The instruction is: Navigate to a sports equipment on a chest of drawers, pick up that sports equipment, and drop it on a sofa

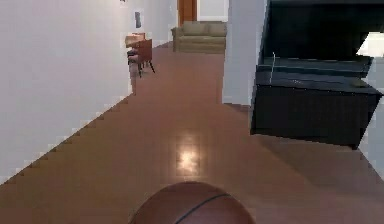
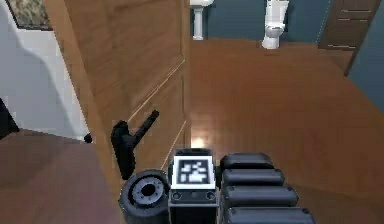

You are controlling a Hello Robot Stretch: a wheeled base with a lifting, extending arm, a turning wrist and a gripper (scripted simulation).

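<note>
Basketball: you see the basketball (image 1: 188, 208) as a brown dome with a dark seam at the forward view's bottom edge; what carries it cannot be told.
Gripper: your gripper (image 2: 137, 133) stands before a wooden door (image 2: 130, 60); you cannot tell how its fingers are set or whether it holds anything.
Chest of drawers: the dark chest of drawers (image 1: 310, 110) is on the right, with a lamp (image 1: 370, 45) at its right end.
Sofa: the sofa (image 1: 200, 37) is at the hallway's far end.

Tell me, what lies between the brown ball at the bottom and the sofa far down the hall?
Bare wooden floor, seen in the forward view, runs from the ball to the sofa.
</note>
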